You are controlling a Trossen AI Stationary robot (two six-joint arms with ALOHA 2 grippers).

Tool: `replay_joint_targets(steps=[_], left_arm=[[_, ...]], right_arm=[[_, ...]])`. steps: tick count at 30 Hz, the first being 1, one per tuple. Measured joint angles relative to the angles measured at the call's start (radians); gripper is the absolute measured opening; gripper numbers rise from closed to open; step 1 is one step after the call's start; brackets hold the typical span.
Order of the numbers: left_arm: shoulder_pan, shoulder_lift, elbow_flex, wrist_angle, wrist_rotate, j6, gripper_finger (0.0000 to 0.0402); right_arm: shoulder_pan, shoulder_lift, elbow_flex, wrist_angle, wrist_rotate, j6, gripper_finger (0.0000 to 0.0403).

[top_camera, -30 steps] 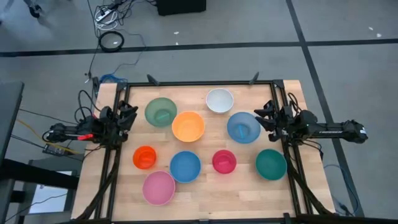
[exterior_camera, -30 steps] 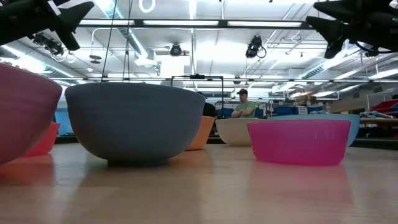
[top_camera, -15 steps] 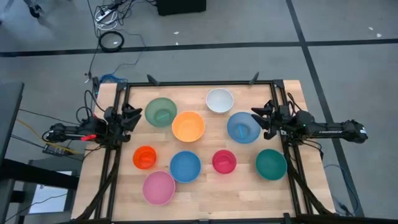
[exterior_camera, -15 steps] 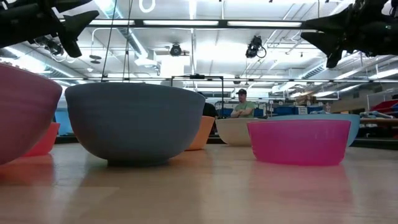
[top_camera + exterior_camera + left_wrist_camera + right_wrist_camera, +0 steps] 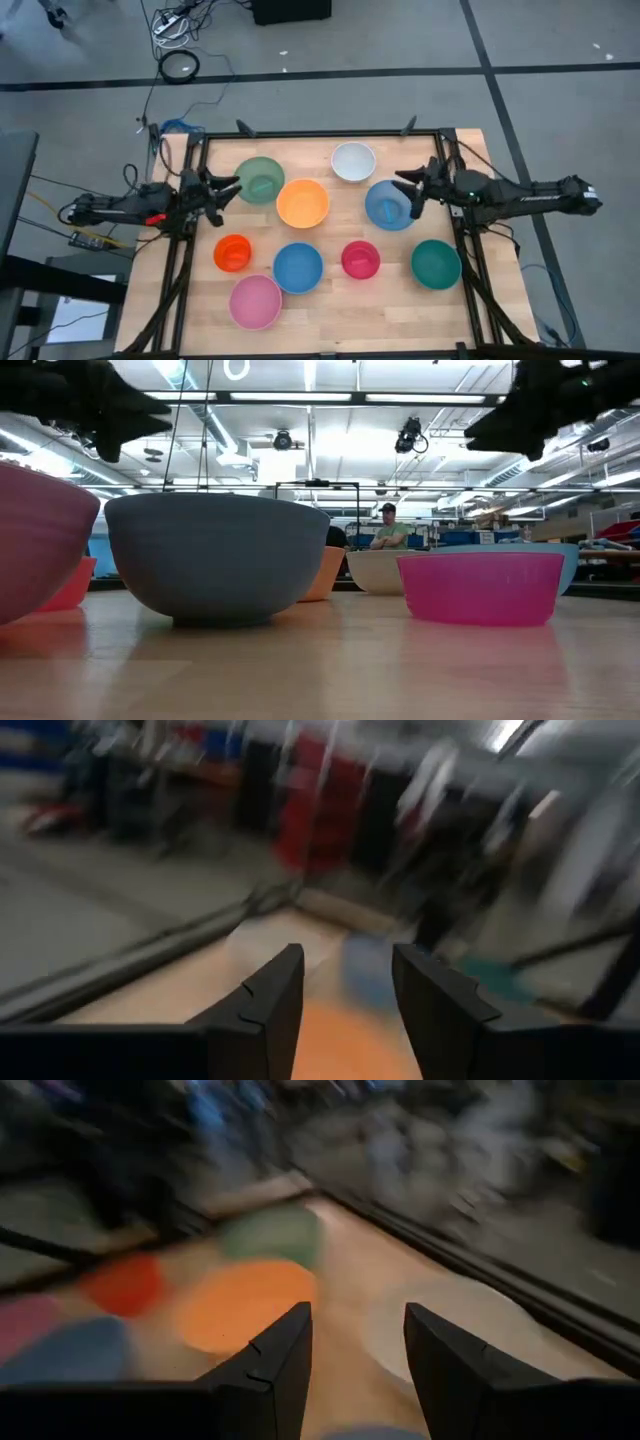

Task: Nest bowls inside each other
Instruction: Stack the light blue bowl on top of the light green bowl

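Note:
Several plastic bowls stand apart, each on its base, on the wooden table [image 5: 330, 320]: sage green [image 5: 259, 180], white [image 5: 353, 161], orange [image 5: 302, 203], blue [image 5: 391, 205], teal [image 5: 436, 263], magenta-red [image 5: 360, 259], a second blue [image 5: 298, 267], orange-red [image 5: 232, 252] and pink [image 5: 255, 301]. My left gripper [image 5: 228, 187] hangs open in the air beside the sage green bowl's left rim. My right gripper [image 5: 405, 185] hangs open above the right-hand blue bowl's rim. Both point level toward the table's middle with nothing between their fingers [image 5: 270, 1010] [image 5: 275, 1365].
Black frame rails [image 5: 320, 133] run along the table's far edge and both sides. In the low view the pink bowl [image 5: 40, 540], a blue bowl [image 5: 215, 555] and the magenta-red bowl [image 5: 482, 585] stand nearest. A person [image 5: 389, 530] sits in the room far behind the table.
Both grippers have tipped up from a downward slant to about level and reached toward the table's middle, the left toward the sage green bowl, the right toward the right-hand blue bowl while sinking a little. The bowls have not moved.

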Motion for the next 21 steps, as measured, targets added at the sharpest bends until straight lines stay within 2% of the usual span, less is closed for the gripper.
replay_joint_targets(steps=[3,7,14,21], left_arm=[[0.0,0.123,0.118,-0.252,-0.071,-0.026,0.0162],[0.0,0.314,0.235,-0.449,-0.092,-0.022,0.0162],[0.0,0.595,0.357,-0.543,-0.006,0.104,0.0162],[0.0,0.783,0.38,-0.582,0.008,0.114,0.0162]], right_arm=[[0.016,0.132,0.176,-0.247,0.148,0.097,0.015],[0.026,0.314,0.393,-0.552,0.224,0.236,0.015],[0.055,0.55,0.658,-0.875,0.227,0.387,0.015],[0.14,0.629,0.802,-1.119,0.287,0.5,0.015]])
